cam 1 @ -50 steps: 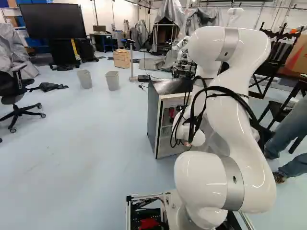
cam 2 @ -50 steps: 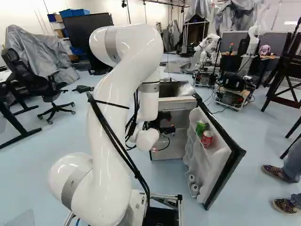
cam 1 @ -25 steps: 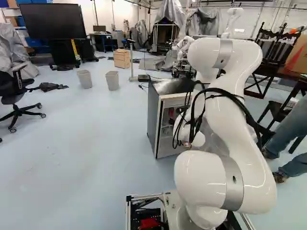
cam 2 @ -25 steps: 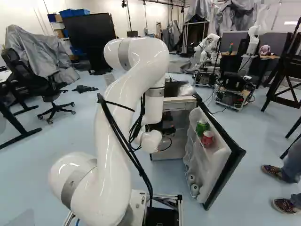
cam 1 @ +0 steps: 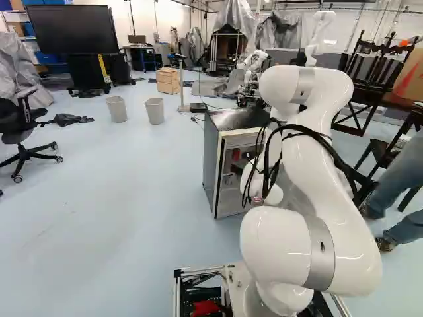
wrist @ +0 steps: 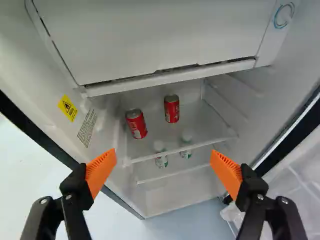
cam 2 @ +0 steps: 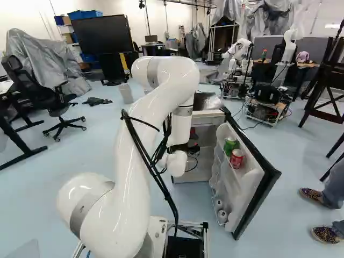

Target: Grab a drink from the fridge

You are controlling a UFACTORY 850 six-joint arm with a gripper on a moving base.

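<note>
Claw is spread wide, orange pads well apart. 2 red cans stand ahead, on a shelf in the fridge. Green can & 1 more red can are in the open door.

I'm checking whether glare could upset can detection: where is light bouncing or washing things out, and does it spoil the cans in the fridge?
Left base view: highlights on the white arm, a pale sheen on the fridge top. Wrist view: floor nearly white outside the fridge, yet both red cans look evenly lit, without heavy glare.
</note>
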